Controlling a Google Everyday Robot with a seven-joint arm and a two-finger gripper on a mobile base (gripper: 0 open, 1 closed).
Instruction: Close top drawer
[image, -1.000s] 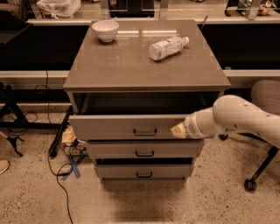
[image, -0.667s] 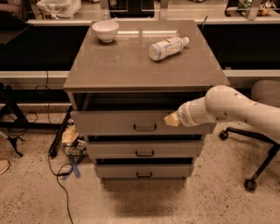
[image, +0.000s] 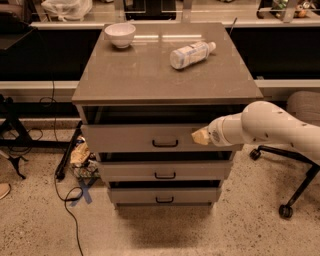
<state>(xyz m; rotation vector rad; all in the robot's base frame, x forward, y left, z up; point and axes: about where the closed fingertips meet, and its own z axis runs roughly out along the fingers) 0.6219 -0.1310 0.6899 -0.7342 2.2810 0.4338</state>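
Observation:
The top drawer (image: 130, 137) of the grey cabinet has a tall flat front and a small dark loop handle (image: 165, 143) at centre. It stands slightly pulled out, with a dark gap under the cabinet top. My gripper (image: 201, 136) at the end of the white arm (image: 270, 127) presses against the drawer front, right of the handle.
On the cabinet top (image: 150, 75) sit a white bowl (image: 120, 34) at back left and a lying plastic bottle (image: 192, 53). Two shorter drawers (image: 165, 172) are below. Cables and clutter (image: 80, 155) lie on the floor left; an office chair base (image: 295, 185) stands right.
The top drawer has slid inward; the gap showing its interior is smaller. My gripper moved left and toward the cabinet with the drawer front.

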